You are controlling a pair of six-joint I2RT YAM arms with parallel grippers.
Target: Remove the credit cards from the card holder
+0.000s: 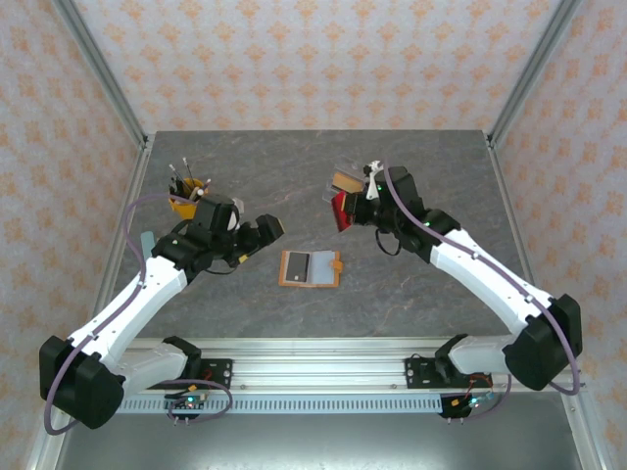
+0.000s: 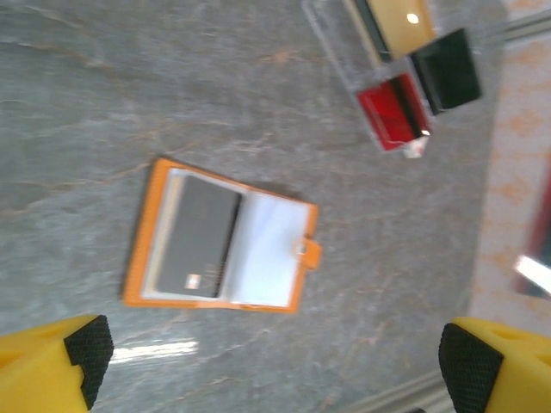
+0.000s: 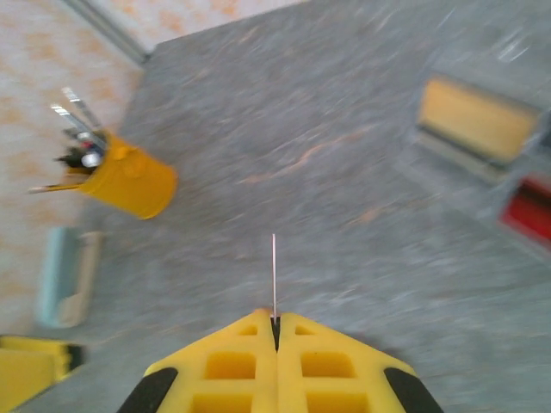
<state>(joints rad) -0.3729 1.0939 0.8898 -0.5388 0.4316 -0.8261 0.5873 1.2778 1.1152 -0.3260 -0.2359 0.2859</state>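
Observation:
The orange card holder lies open and flat on the grey table, its tab clasp pointing right. A dark card sits in its left pocket, and the right side shows bare pale lining. My left gripper hovers open just left of and above the holder, with nothing between its fingers. My right gripper is up near the clear tray, shut on a thin card that I see edge-on, sticking out past the fingertips.
A clear tray with tan, black and red pieces stands at the back, right of centre. A yellow cup of pens and a pale blue-green object are at the back left.

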